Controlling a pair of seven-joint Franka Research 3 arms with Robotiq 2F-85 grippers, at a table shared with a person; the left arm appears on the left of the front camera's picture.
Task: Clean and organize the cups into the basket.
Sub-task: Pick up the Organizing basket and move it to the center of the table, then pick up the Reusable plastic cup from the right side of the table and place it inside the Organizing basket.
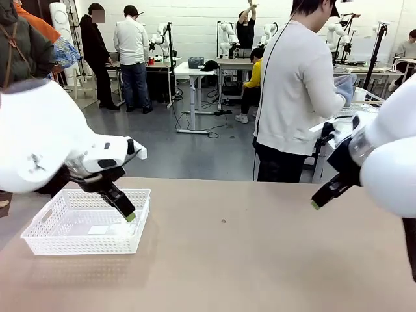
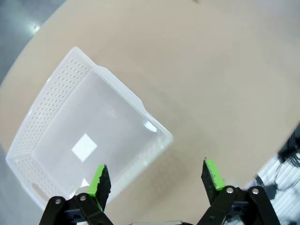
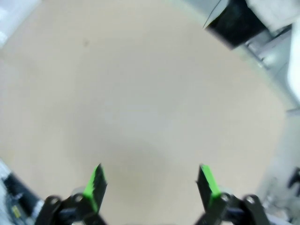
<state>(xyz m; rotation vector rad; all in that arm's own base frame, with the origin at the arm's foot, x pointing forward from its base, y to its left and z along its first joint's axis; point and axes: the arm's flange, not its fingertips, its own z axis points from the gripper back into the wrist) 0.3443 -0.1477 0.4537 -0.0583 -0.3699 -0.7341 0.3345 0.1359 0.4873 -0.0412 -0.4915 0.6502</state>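
The basket (image 1: 84, 244) sits on the surface (image 1: 260, 260), my left pincer (image 2: 157, 178) open over its right edge, right pincer (image 3: 152, 180) open well right of it. I'd go in wide, clear of its rim.

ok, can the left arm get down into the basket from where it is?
Probably yes. The left gripper hangs just above the basket near its right end, fingers open and angled down. The basket's top is uncovered and nothing sits between them.
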